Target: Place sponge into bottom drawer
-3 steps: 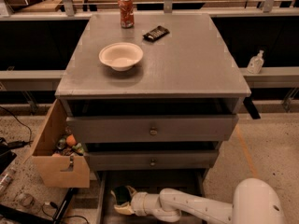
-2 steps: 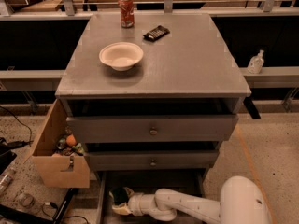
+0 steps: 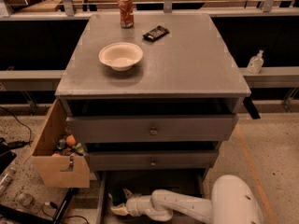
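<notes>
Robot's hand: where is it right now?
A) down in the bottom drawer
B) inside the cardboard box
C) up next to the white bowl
A: the hand is low inside the open bottom drawer, well below the white bowl on top and to the right of the cardboard box.

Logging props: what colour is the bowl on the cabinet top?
Off-white bowl, clearest in the camera view; the gripper sits in the bottom drawer.
</notes>
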Action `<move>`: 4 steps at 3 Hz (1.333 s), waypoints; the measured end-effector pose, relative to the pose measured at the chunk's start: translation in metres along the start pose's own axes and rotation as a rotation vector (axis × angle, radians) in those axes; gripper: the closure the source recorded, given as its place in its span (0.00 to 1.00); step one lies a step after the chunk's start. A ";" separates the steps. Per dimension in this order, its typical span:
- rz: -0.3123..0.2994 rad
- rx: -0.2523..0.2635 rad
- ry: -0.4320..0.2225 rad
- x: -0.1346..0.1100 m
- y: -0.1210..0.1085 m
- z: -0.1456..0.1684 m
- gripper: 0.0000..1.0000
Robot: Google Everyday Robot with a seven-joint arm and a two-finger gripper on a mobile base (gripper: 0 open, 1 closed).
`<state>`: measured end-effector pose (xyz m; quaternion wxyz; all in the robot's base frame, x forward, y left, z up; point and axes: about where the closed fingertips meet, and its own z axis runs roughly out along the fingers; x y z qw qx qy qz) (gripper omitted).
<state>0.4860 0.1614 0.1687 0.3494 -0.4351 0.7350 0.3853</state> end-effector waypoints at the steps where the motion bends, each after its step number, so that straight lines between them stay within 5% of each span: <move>1: 0.000 -0.002 0.000 0.000 0.001 0.001 0.50; 3: 0.001 -0.009 -0.001 0.000 0.005 0.004 0.00; 4: 0.001 -0.009 -0.001 -0.001 0.005 0.004 0.00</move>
